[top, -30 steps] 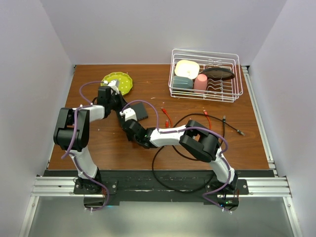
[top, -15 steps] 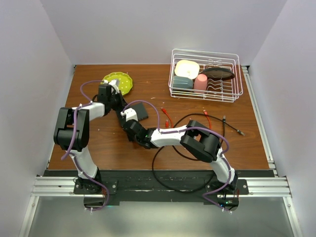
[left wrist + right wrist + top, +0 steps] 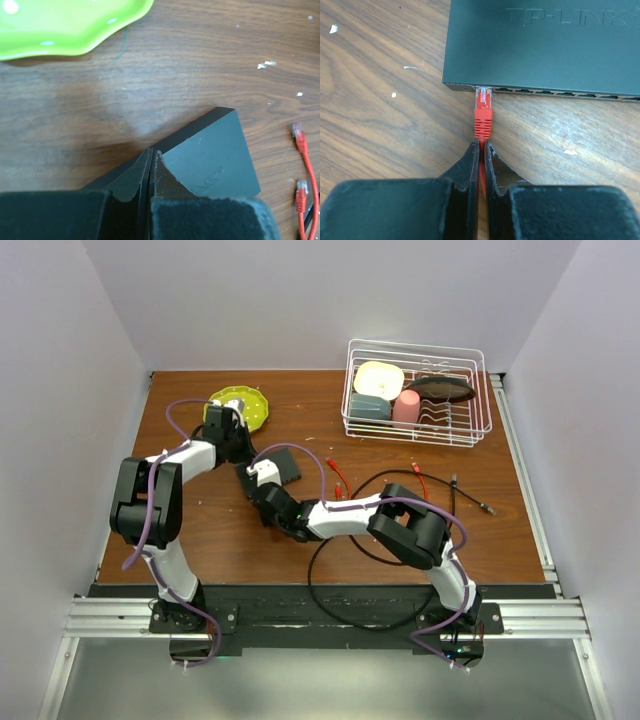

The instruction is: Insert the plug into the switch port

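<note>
We see the right claw (image 3: 481, 146) closed on the red cable (image 3: 481, 172) just behind the plug (image 3: 483, 107), whose tip meets the end port (image 3: 483, 90) of the black box (image 3: 545, 45). The left claw (image 3: 151, 154) is closed empty at the box's edge.

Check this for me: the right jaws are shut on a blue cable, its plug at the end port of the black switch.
Not blue: the cable is red, as the right wrist view shows. The rest holds: the right jaws are shut on it, its plug at the end port of the black switch.
</note>
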